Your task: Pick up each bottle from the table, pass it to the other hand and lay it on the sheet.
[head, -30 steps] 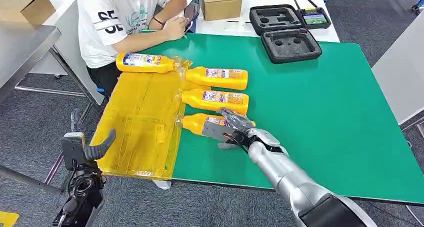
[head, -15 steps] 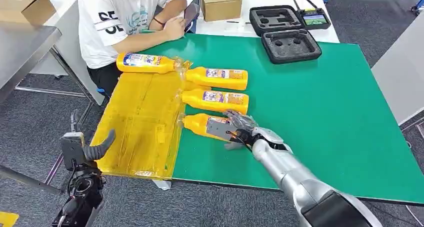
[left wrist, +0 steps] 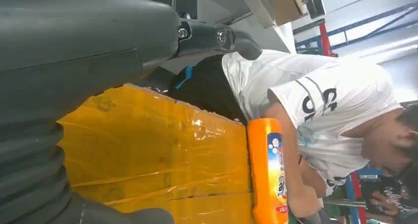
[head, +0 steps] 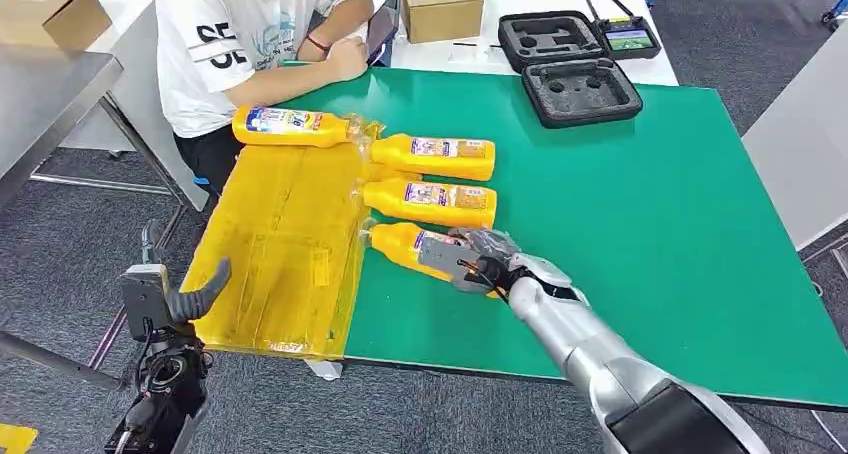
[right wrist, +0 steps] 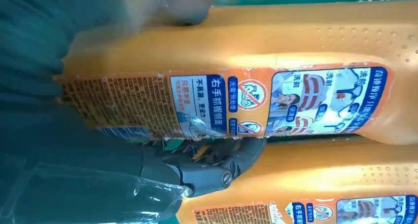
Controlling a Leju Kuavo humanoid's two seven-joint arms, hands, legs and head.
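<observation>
Nearest bottle [head: 412,245]: orange-yellow plastic, on its side, green table [head: 640,224] around it in view, neck pointing toward the yellow sheet [head: 285,244], cap end just at the sheet's edge. Blue, white and red label faces up; right wrist view shows the label [right wrist: 276,103] with printed text and warning icons, dimpled texture on the body.

Right hand [head: 478,259] is on the base end of that bottle. Silver right arm comes in from the lower right, reaching forward and left across the table's near edge. Fingers are wrapped over the bottle; in the right wrist view a dark finger [right wrist: 224,162] curls in between this bottle and the next one beside it. Looks like a grasp around the body. Can't tell whether the bottle is lifted or on the table.

Two more bottles [head: 432,202] lie parallel on the table beyond it, necks also at the sheet edge. A fourth bottle [head: 290,126] lies at the sheet's far end, seen close in the left wrist view [left wrist: 268,169].

Left hand [head: 190,299] is held above table height beside the table, off the sheet's near corner, thumb up, holding nothing; finger spread hard to judge.

A person in a white T-shirt [head: 235,39] sits at the table's far left corner. Black foam case [head: 570,64] and a cardboard box [head: 440,4] sit further back.
</observation>
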